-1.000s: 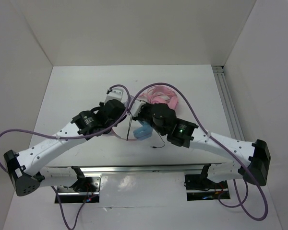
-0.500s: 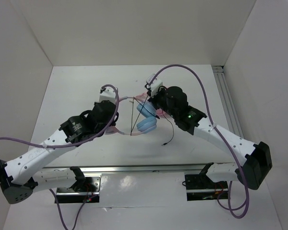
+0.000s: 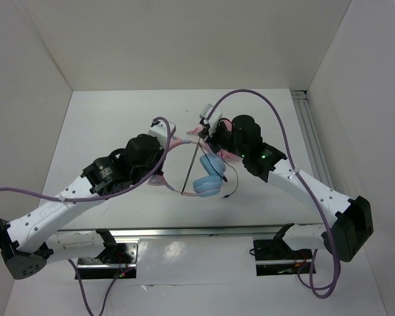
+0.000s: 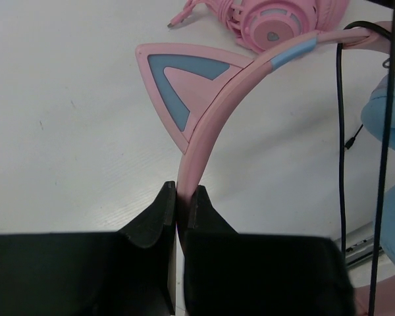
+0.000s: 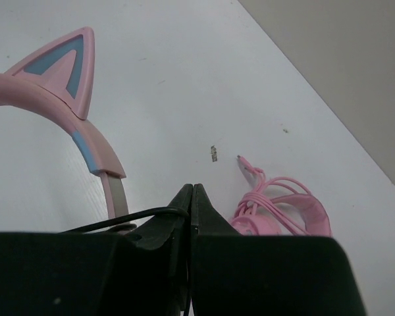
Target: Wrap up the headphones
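The winding itself looks to be in hand. The left end effector is pinched fully closed on the headband, just below one cat ear, and it carries the headphones over the middle of the desk. The blue ear cups hang toward the near edge, and whether they touch the desk cannot be told.

The right end effector is closed too, with the thin black cable caught between its fingers. From there the cable runs in a straight, taut line down past the ear cups in the overhead view, and the left wrist view shows it passing over the headband near the blue slider. The plug trails loose beside the ear cups. A second, all-pink pair of headphones lies on the desk behind, apart from the work.

As I judge it, some cable is not yet wound. The next move calls for the right arm to lead the cable round the headband or cups again while keeping it tight. The left arm should hold the frame steady, and the loose plug will then need tucking in so the turns do not slip
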